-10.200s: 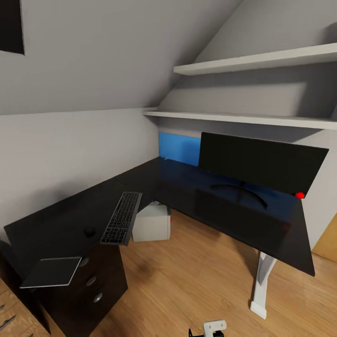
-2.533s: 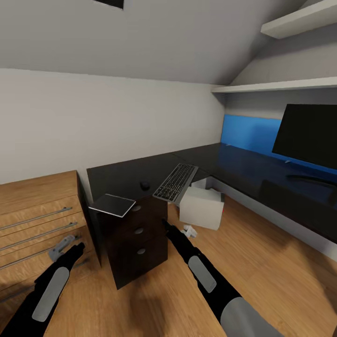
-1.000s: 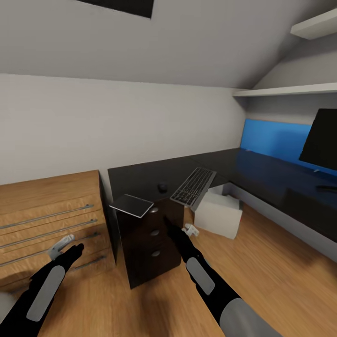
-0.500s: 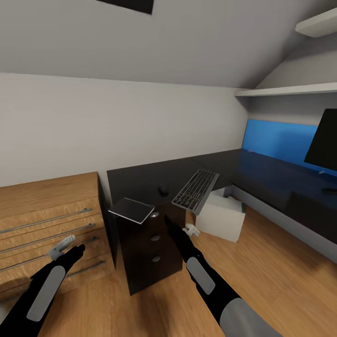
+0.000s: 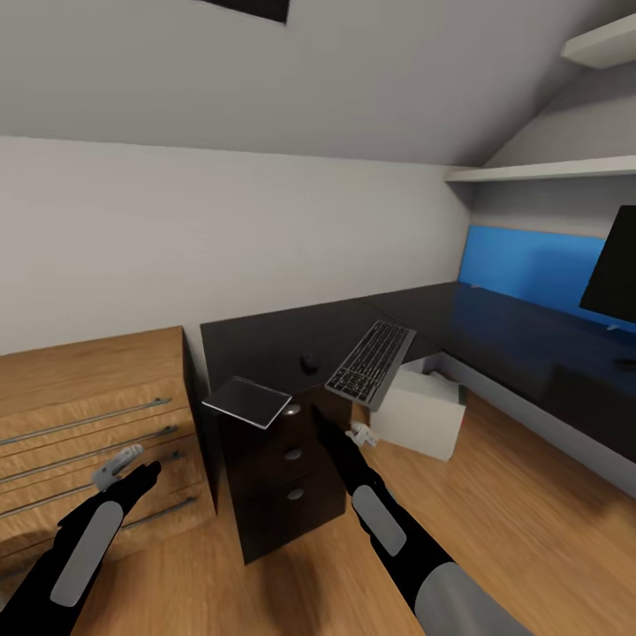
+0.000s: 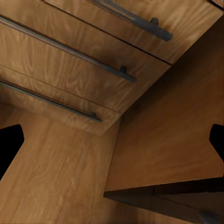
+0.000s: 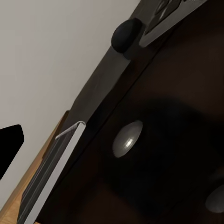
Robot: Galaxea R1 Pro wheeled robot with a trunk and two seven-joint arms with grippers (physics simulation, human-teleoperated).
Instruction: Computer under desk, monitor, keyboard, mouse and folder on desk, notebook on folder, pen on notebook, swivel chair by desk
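My arms are glossy black, each forearm bearing a long rounded grey panel. My right arm (image 5: 389,530) widens to a pale grey sleeve near the elbow. Each narrows to a slim black wrist. My left claw (image 5: 117,466) is light grey metal, my right claw (image 5: 360,433) whitish; their black fingertips (image 6: 10,142) show at the wrist views' edges.

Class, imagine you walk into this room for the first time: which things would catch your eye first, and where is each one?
The bright blue back panel behind the glossy black desk at the right stands out first. Next, the silver-grey keyboard juts over the desk's front edge, above the pale computer on the oak floor. Nearer, the grey notebook overhangs the desk corner above the black drawer cabinet.
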